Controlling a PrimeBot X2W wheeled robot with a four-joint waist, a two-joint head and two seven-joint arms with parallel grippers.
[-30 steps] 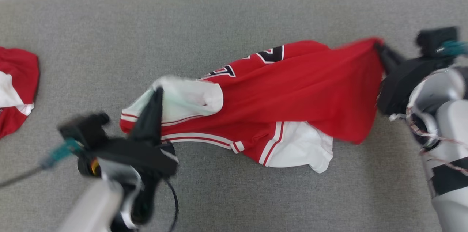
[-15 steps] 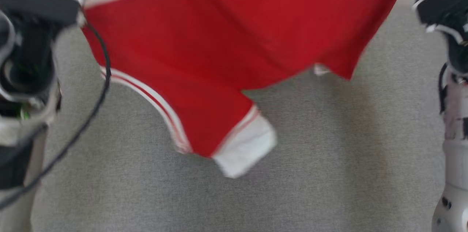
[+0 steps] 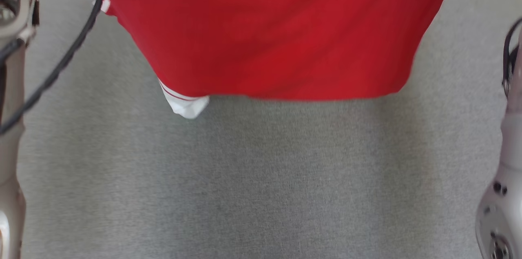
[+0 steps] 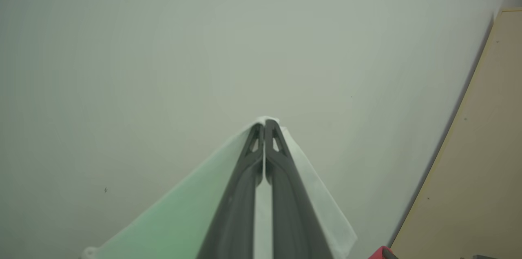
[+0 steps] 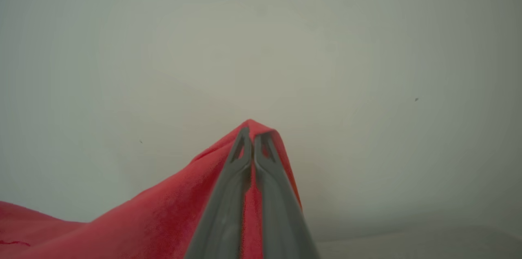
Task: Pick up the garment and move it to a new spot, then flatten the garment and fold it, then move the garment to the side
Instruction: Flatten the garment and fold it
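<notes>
Item: garment [image 3: 269, 34], red with white trim; hangs in the air above the grey padded surface [image 3: 261, 177]; spread wide across the upper part of the head view; lower hem clear of the surface; a white striped end [image 3: 185, 106] dangles just below the hem toward the left.

Hold, left side: left gripper [image 4: 264, 126], jaws pressed together on a white part of the garment; pale cloth wraps over the fingertips, shows in the narrow slit between its fingers [image 4: 236, 202] and falls away on both sides of them; a sliver of red at the lower right of the left wrist view; plain pale wall [image 4: 163, 47] behind; tan panel [image 4: 481, 149] at that view's right.

Hold, right side: right gripper [image 5: 253, 134], jaws closed on a red fold of the garment; the cloth peaks just past the fingertips, shows between its fingers [image 5: 220, 218] and drapes down toward that view's lower left; pale wall behind.

Arms: pale left forearm [image 3: 10, 128] at the head view's left edge, a black cable [image 3: 61, 63] curving beside it; pale right forearm [image 3: 499, 202] at the right edge; the garment spans the space between them.
</notes>
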